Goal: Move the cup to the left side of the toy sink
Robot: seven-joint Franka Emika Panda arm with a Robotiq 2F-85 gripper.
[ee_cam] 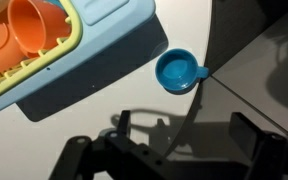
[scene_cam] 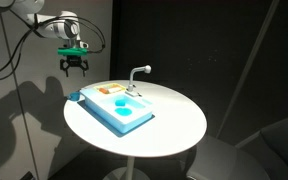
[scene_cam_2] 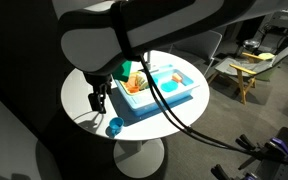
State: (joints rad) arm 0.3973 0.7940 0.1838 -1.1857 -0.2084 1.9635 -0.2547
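The cup (ee_cam: pixel 176 72) is a tiny bright blue round cup with its mouth up. It stands on the white table close to the rim, just off a corner of the toy sink (ee_cam: pixel 104 35). In the exterior views the cup (scene_cam_2: pixel 114 126) sits beside the light blue toy sink (scene_cam_2: pixel 169 95), whose curved faucet (scene_cam: pixel 139 72) rises at its far side. My gripper (ee_cam: pixel 184 135) hangs above the table beside the cup, open, with nothing between its dark fingers (ee_cam: pixel 249 130). From outside, the gripper (scene_cam_2: pixel 97 100) is clear of the table surface.
An orange cup-like piece (ee_cam: pixel 34 30) and a yellow rack (ee_cam: pixel 24 85) lie in the sink. The round white table (scene_cam: pixel 174 125) ends just beyond the cup, with dark floor below. A chair and a small table (scene_cam_2: pixel 246 65) stand off to the side.
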